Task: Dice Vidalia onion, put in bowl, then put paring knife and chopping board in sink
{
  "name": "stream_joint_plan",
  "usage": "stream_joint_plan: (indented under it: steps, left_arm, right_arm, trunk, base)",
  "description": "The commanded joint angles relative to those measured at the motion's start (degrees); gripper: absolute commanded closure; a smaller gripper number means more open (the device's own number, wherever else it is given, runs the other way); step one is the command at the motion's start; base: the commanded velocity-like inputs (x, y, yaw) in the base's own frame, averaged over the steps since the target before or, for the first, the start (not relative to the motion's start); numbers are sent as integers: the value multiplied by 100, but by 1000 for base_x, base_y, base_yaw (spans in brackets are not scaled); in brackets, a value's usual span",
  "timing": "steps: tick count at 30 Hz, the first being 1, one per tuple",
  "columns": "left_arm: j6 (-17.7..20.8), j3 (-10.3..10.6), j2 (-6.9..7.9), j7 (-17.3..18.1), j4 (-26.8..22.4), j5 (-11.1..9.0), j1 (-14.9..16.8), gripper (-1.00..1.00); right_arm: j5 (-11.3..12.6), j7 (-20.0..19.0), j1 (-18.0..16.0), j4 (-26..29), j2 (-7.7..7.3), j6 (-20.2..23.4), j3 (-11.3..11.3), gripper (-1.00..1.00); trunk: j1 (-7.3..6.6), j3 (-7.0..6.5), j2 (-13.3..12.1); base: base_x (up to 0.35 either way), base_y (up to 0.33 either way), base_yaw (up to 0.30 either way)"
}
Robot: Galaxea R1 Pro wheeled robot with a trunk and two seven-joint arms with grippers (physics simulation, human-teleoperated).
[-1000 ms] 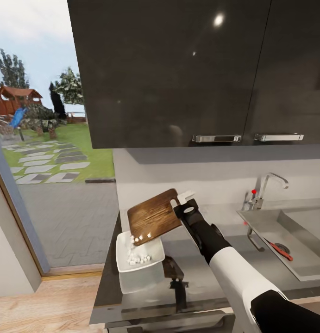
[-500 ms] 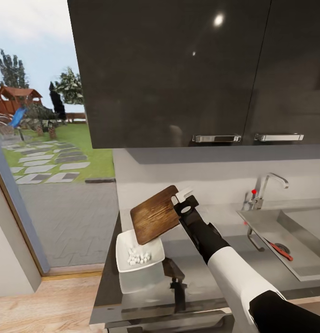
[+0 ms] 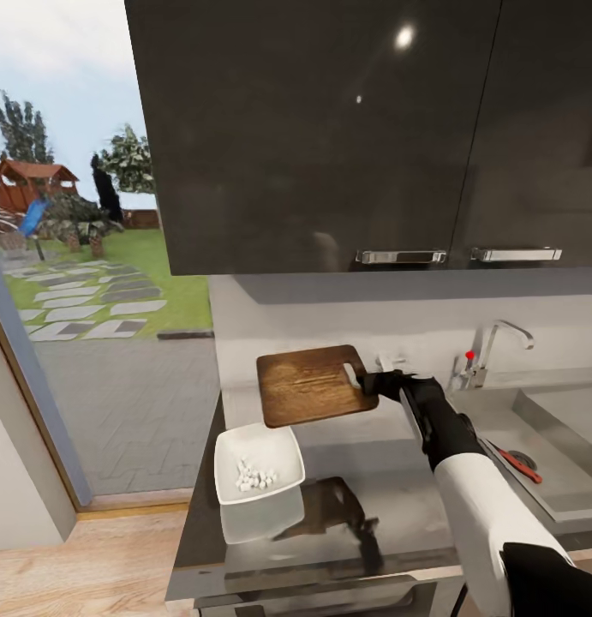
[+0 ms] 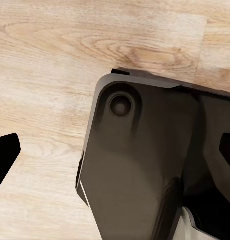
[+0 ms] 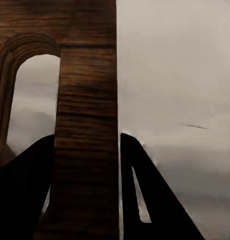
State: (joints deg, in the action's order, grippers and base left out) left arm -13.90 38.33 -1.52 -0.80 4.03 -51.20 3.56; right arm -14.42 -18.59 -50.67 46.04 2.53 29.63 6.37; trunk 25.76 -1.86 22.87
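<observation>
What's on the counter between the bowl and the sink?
Head view: bare countertop between the bowl and the sink; the board, held by the right gripper, hangs above it.

Dark glossy wall cabinets (image 3: 330,128) are hung across the top, with two chrome handles (image 3: 401,256) along the lower edge and a ceiling light reflected in the doors. A pale grey wall (image 3: 347,321) is seen beneath. At the left, a big window (image 3: 81,257) is filled with lawn, stepping stones and trees. Light wood flooring (image 3: 64,566) is laid below.
</observation>
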Motion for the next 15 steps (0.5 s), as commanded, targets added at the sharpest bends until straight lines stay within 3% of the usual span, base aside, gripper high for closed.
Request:
stream_joint_plan:
  steps: [1,12,15]
  left_arm:
    - [-25,34,-6,-8,19,-4,4,-100]
    - [-25,34,-6,-8,20,-4,4,-100]
    - [-25,34,-6,-8,20,-4,4,-100]
  right_arm:
    - [-43,-52,-4,-137,3,-5,47,100]
    - [-61,-1,-4,-347,-68,-208,48,100]
    - [-61,108,-4,-349,-69,-204,48,100]
  trunk:
    - [2,1,5]
    - [2,1,5]
    - [2,1,5]
  base:
    - [0,0,0]
    - [-1,-2,0]
    - [-104,-182,0]
